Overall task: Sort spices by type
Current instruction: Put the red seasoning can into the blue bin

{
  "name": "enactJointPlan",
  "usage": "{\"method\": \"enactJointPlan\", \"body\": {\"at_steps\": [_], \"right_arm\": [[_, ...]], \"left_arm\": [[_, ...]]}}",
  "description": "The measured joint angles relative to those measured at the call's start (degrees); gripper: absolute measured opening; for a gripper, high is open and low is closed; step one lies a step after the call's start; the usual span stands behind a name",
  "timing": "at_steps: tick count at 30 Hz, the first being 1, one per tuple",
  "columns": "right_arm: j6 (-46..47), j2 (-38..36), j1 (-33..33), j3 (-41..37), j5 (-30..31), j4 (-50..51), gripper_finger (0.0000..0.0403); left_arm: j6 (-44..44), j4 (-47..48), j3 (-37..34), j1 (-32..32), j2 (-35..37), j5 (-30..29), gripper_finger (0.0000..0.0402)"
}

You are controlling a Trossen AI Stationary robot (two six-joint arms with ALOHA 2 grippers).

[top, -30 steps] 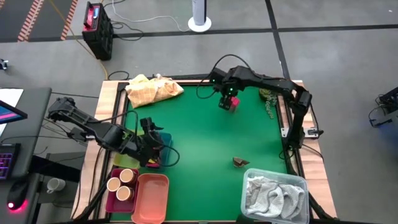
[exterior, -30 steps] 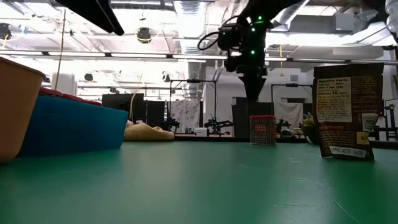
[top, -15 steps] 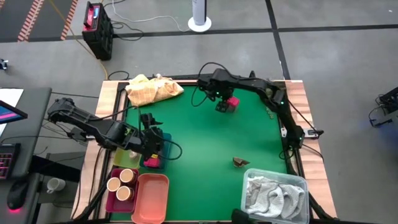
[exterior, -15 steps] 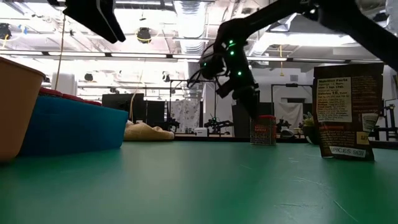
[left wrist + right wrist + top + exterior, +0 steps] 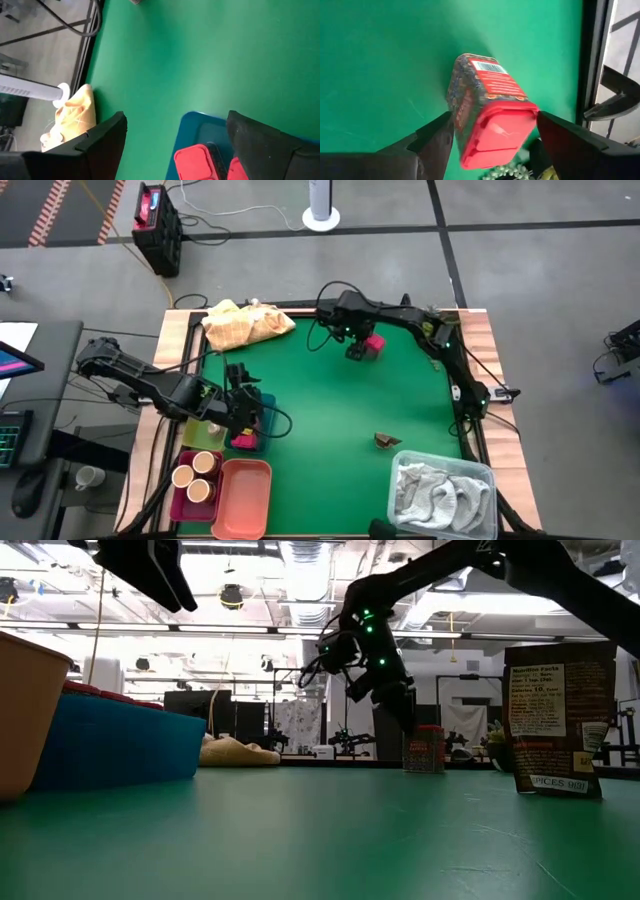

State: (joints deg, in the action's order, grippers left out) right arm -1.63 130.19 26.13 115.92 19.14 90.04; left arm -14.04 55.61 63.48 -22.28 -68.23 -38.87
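Note:
A pink-red spice packet with a red cap (image 5: 372, 345) stands upright on the green mat near the far edge; it also shows in the low view (image 5: 425, 748). My right gripper (image 5: 358, 346) is open. In the right wrist view its fingers (image 5: 436, 140) stand on either side of the packet's cap end (image 5: 500, 130), slanting down from the table's left. My left gripper (image 5: 245, 412) is open above the blue bin (image 5: 262, 402), which holds red packets (image 5: 197, 161). Jars with tan lids (image 5: 196, 475) sit in a dark red bin. A small brown spice pouch stands upright on the mat.
A salmon bin (image 5: 245, 492) stands at the near left beside the jars. A clear bin with a grey-white towel (image 5: 440, 490) is at the near right. A yellow cloth (image 5: 245, 325) lies at the far left. A green sprig (image 5: 433, 348) lies by the right edge.
My right gripper has gone a little toward the table's left and down, and has tipped from pointing straight down over the packet to slanting at it from the left. The packet has stayed upright in place.

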Motion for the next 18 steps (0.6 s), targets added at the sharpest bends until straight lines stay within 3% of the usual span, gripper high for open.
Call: {"method": "enactJointPlan", "body": {"at_steps": [4,14,18], "right_arm": [[-1.9,-0.3,-1.2,0.1,-9.2,0.6,0.0309],[-2.5,-2.6,-8.3,-0.1,-10.4,-0.4,0.0308],[-1.6,-5.4,-12.1,-0.1,-8.1,-0.1,0.0308]], "left_arm": [[-0.7,0.8,0.0,0.0,0.0,0.1,0.0327],[-1.2,1.7,0.0,0.0,0.0,0.1,0.0327],[-1.6,2.1,0.0,0.0,0.0,0.1,0.0327]]}}
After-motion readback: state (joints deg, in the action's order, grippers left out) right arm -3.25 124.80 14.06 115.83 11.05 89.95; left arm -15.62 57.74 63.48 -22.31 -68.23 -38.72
